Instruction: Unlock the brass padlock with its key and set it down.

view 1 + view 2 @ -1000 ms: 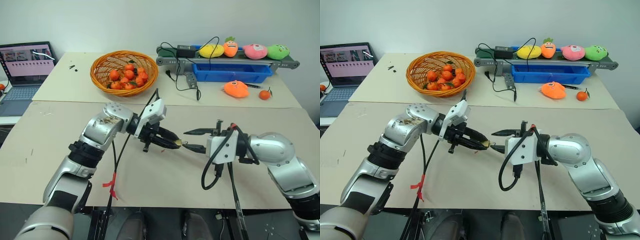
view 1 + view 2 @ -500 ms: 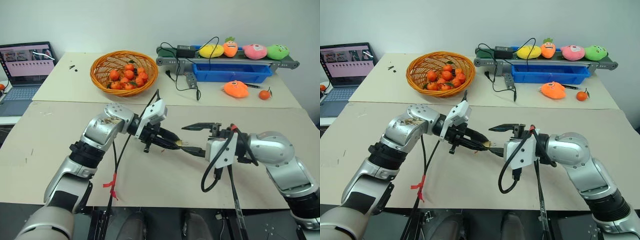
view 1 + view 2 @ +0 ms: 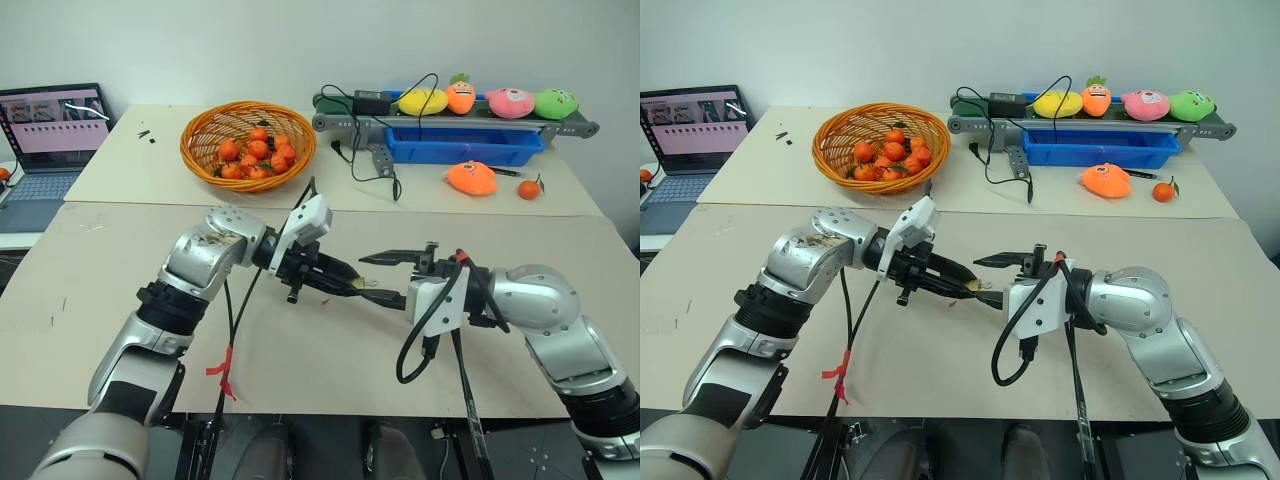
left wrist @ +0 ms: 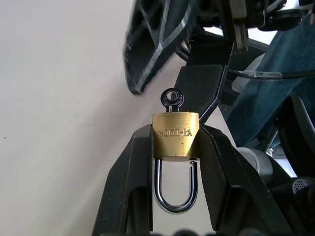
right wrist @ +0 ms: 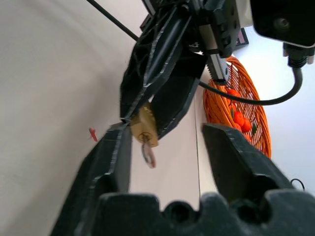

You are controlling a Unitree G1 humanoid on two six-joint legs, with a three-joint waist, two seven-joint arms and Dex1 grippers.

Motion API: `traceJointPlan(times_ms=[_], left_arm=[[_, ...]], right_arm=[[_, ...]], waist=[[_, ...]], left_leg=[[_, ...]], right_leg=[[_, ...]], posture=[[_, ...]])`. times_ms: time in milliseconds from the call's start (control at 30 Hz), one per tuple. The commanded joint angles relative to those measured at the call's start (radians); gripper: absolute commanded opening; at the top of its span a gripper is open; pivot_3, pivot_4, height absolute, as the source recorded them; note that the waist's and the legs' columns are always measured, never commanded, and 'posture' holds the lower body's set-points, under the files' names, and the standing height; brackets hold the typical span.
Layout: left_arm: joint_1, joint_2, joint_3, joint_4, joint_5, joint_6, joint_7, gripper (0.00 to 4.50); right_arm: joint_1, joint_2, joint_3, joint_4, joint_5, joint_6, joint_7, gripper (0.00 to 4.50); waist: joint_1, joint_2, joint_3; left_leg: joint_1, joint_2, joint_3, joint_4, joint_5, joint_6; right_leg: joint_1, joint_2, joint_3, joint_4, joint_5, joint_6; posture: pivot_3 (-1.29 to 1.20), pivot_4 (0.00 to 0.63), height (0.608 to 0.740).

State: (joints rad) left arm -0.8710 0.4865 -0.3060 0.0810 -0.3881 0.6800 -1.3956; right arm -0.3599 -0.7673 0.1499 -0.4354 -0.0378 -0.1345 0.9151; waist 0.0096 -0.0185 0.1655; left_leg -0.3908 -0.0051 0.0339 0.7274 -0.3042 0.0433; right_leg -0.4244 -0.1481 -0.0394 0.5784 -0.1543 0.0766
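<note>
Above the table [image 3: 120, 290], the left gripper [image 4: 174, 162] pinches the brass padlock [image 4: 175, 135] by its body between both fingers, the key [image 4: 172, 98] standing in its keyhole and the shackle pointing back toward the wrist. The right gripper [image 5: 165, 147] faces it with fingers spread either side of the key, not touching. From the head camera, padlock and key are a small, hard-to-read glint between the fingertips.

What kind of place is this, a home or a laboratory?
Probably a robotics lab: plain tables carry a laptop, a small conveyor belt with plush toys, and a basket of oranges.
</note>
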Motion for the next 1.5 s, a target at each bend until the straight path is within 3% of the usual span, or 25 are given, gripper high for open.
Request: traceJointPlan(times_ms=[33, 133, 1067, 1133, 1233, 1500], left_arm=[[-0.015, -0.012, -0.015, -0.039, -0.008, -0.003, -0.002, 0.82], [-0.014, -0.013, -0.017, -0.037, -0.005, -0.005, -0.003, 0.82], [-0.035, -0.016, -0.028, -0.001, 0.015, -0.023, -0.032, 0.82], [-0.033, -0.015, -0.027, -0.003, 0.015, -0.024, -0.032, 0.82], [-0.029, -0.014, -0.028, -0.007, 0.017, -0.023, -0.034, 0.82], [-0.035, -0.015, -0.028, 0.001, 0.020, -0.027, -0.037, 0.82]], right_arm=[[-0.017, 0.023, -0.031, -0.045, 0.020, -0.026, -0.034, 1.17], [-0.017, 0.026, -0.036, -0.047, 0.018, -0.028, -0.036, 0.23], [-0.040, 0.073, -0.046, -0.057, 0.021, -0.061, -0.042, 0.19], [-0.041, 0.076, -0.048, -0.055, 0.024, -0.058, -0.042, 1.18], [-0.043, 0.080, -0.048, -0.053, 0.015, -0.065, -0.048, 2.04], [-0.048, 0.089, -0.044, -0.051, 0.009, -0.072, -0.047, 2.04]], waist=[[0.000, 0.000, 0.000], [0.000, 0.000, 0.000], [0.000, 0.000, 0.000], [0.000, 0.000, 0.000], [0.000, 0.000, 0.000], [0.000, 0.000, 0.000]], left_leg=[[0.000, 0.000, 0.000, 0.000, 0.000, 0.000], [0.000, 0.000, 0.000, 0.000, 0.000, 0.000], [0.000, 0.000, 0.001, 0.000, 0.000, 0.000], [0.000, 0.000, 0.000, 0.000, 0.000, 0.000], [0.000, 0.000, 0.001, 0.000, 0.000, 0.000], [0.000, 0.000, 0.001, 0.000, 0.000, 0.000]], right_leg=[[0.000, 0.000, 0.000, 0.000, 0.000, 0.000], [0.000, 0.000, 0.000, 0.000, 0.000, 0.000], [0.000, 0.000, 0.000, 0.000, 0.000, 0.000], [0.000, 0.000, 0.000, 0.000, 0.000, 0.000], [0.000, 0.000, 0.000, 0.000, 0.000, 0.000], [0.000, 0.000, 0.000, 0.000, 0.000, 0.000]], posture=[[0.00, 0.150, 0.740], [0.00, 0.150, 0.740], [0.00, 0.150, 0.740], [0.00, 0.150, 0.740], [0.00, 0.150, 0.740], [0.00, 0.150, 0.740]])
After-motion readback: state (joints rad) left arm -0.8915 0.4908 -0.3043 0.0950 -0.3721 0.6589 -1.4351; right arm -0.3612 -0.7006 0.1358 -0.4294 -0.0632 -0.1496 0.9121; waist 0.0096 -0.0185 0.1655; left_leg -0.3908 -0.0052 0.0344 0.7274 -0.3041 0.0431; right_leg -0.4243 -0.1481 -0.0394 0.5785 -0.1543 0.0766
